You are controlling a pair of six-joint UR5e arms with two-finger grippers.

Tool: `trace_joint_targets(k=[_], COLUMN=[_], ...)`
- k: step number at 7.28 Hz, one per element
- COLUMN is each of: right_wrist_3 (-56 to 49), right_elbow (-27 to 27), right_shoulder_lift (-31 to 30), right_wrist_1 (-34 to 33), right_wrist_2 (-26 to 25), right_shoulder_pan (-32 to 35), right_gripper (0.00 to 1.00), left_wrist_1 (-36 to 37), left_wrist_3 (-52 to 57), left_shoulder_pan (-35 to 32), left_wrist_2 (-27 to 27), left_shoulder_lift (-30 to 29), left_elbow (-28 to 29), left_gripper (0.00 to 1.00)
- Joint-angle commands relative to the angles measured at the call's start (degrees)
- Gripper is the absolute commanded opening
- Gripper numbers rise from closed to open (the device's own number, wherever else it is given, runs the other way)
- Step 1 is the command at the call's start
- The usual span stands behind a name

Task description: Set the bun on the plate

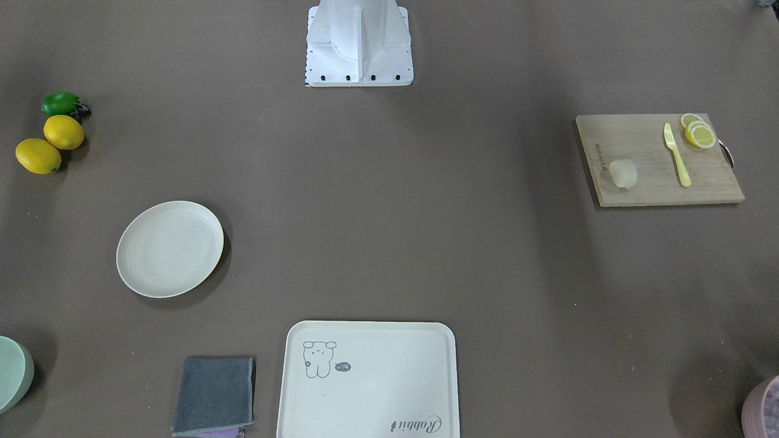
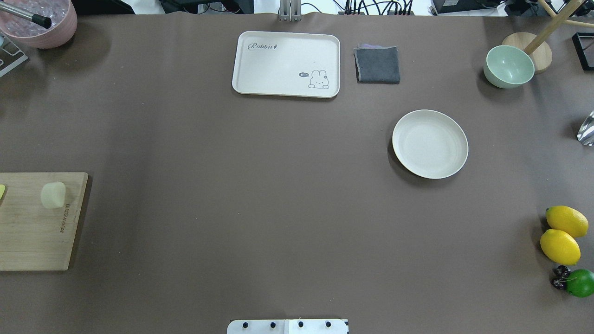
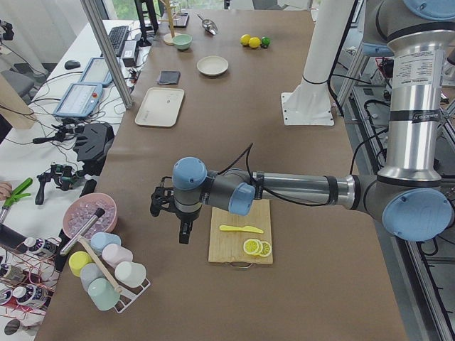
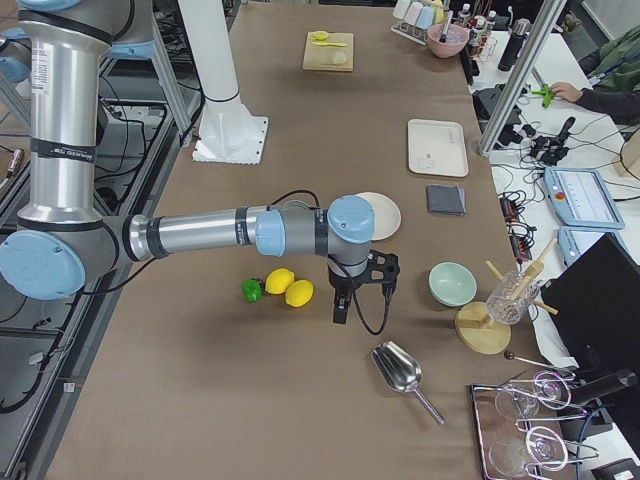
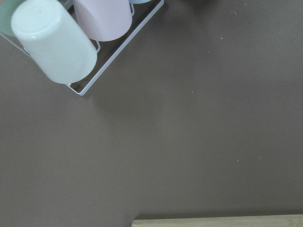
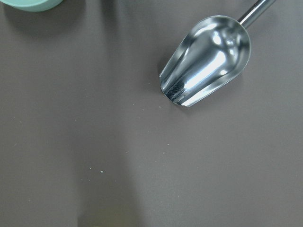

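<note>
The pale cream bun (image 1: 624, 173) (image 2: 53, 194) sits on a wooden cutting board (image 1: 657, 161) (image 2: 32, 227) on my left side of the table. The round off-white plate (image 1: 170, 248) (image 2: 430, 144) (image 3: 212, 65) lies empty on my right side, far from the bun. My left gripper (image 3: 182, 229) hangs over the table just beyond the board's outer end, near a cup rack. My right gripper (image 4: 340, 303) hovers by the lemons, short of the plate (image 4: 388, 216). Both grippers show only in the side views, so I cannot tell whether they are open or shut.
Lemon slices (image 1: 698, 132) and a yellow knife (image 1: 677, 154) share the board. A cream tray (image 2: 286, 64), grey cloth (image 2: 377, 64) and green bowl (image 2: 508, 66) line the far edge. Lemons (image 2: 561, 234) and a lime (image 2: 580, 282) lie right. A metal scoop (image 6: 206, 59) and cup rack (image 5: 71, 38) sit at the ends.
</note>
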Motion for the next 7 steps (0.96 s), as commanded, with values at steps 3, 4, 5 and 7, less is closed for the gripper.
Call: trace_joint_targets(k=[3, 4, 5, 7], right_wrist_3=[2.98, 3.00, 3.08, 7.97], right_elbow=[0.29, 0.37, 0.11, -1.37], right_shoulder_lift=[3.54, 5.13, 7.23, 9.09], right_wrist_1=[0.18, 0.18, 0.09, 8.90], right_wrist_2=[1.69, 1.79, 2.48, 2.94], right_shoulder_pan=[-1.75, -3.60, -5.70, -11.14], right_gripper=[1.00, 1.00, 1.00, 1.00], left_wrist_1=[-2.64, -6.13, -11.90, -12.93], left_wrist_3=[0.00, 0.52, -0.35, -6.04], left_shoulder_pan=[1.10, 1.18, 1.71, 1.97], left_wrist_2=[-0.01, -0.01, -0.09, -0.01], left_shoulder_lift=[-1.39, -0.52, 0.53, 0.11], left_elbow=[-0.81, -2.29, -1.79, -2.57], left_gripper=[0.98, 0.98, 0.98, 0.98])
